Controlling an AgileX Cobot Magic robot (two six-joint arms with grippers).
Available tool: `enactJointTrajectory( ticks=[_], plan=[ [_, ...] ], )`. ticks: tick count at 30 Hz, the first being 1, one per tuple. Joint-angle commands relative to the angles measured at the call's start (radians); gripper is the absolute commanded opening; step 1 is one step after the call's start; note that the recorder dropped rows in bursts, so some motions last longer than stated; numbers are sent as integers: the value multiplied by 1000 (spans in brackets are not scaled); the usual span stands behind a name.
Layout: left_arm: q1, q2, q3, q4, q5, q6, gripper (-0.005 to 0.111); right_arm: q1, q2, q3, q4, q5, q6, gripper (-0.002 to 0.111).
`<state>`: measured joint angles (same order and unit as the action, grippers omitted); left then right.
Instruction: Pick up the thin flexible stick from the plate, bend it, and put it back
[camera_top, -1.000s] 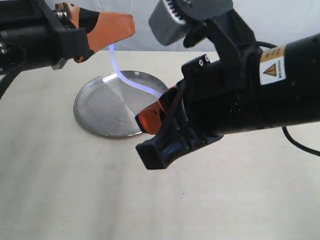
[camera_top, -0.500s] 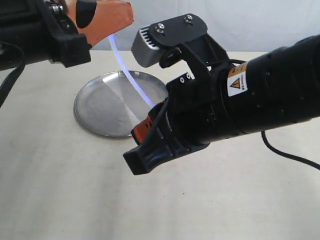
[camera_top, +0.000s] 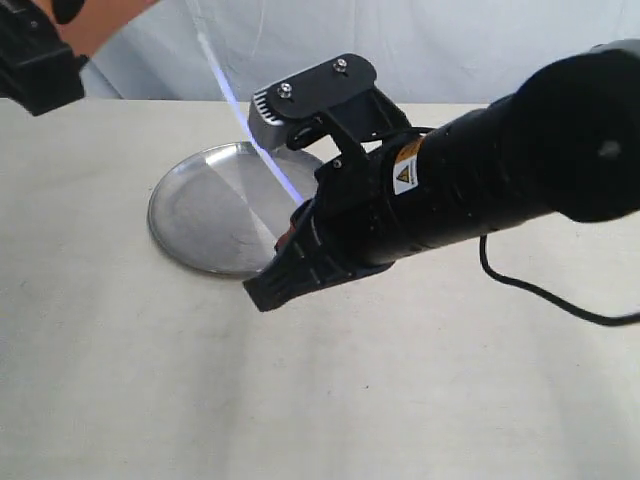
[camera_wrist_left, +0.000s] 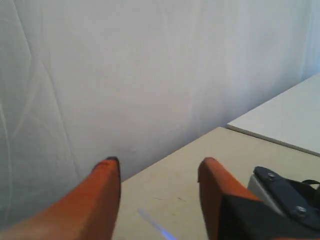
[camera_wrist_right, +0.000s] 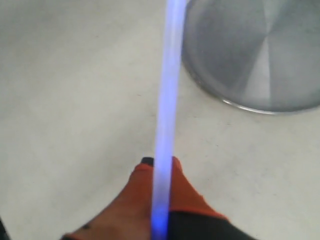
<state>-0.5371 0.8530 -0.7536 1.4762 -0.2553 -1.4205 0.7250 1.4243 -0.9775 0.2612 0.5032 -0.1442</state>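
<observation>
The thin flexible stick (camera_top: 255, 135) glints bluish and stands nearly straight, slanting up from my right gripper (camera_top: 287, 233) over the plate's right side. In the right wrist view the right gripper (camera_wrist_right: 161, 162) is shut on the stick (camera_wrist_right: 167, 95), with its orange fingers pressed on either side. The silver plate (camera_top: 195, 215) lies on the table with nothing on it. My left gripper (camera_top: 105, 20) is high at the top left, mostly out of frame. Its wrist view shows the left gripper (camera_wrist_left: 160, 161) open, with the stick's free end (camera_wrist_left: 155, 226) low between the fingers and untouched.
The beige table (camera_top: 120, 380) stretches around the plate. A white wall (camera_wrist_left: 150, 75) stands behind it. My bulky black right arm (camera_top: 470, 190) and its grey camera mount (camera_top: 310, 90) reach over the plate's right rim and hide it. The plate (camera_wrist_right: 260, 55) also shows in the right wrist view.
The left gripper has opened, let go of the stick and risen up and left. The stick went from a bent curve to nearly straight. The right arm moved down, still holding it.
</observation>
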Motion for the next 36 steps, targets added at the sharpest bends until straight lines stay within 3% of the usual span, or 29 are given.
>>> enactJointTrajectory(
  ticks=[1, 6, 9, 16, 29, 32, 36],
  plan=[
    [-4, -94, 17, 178, 14, -141, 27, -73, 97, -48, -44, -23, 11, -1],
    [-4, -190, 24, 268, -44, -251, 0, -97, 253, -150, -50, -13, -53, -1],
    [-4, -237, 42, 268, -26, -251, 0, -97, 356, -240, 3, 34, -129, -1],
    [-4, -322, 120, 268, 177, -255, 0, -97, 579, -454, 28, 92, -146, -1],
    [-4, -351, 145, 268, 163, -269, 0, -176, 890, -799, -144, 89, -84, 0],
    [-4, -351, 145, 268, 188, -269, 0, -176, 909, -822, -173, 87, -54, 14],
    [-4, -351, 145, 268, 231, -269, 0, -176, 909, -822, -175, 85, -39, 51]
  ],
)
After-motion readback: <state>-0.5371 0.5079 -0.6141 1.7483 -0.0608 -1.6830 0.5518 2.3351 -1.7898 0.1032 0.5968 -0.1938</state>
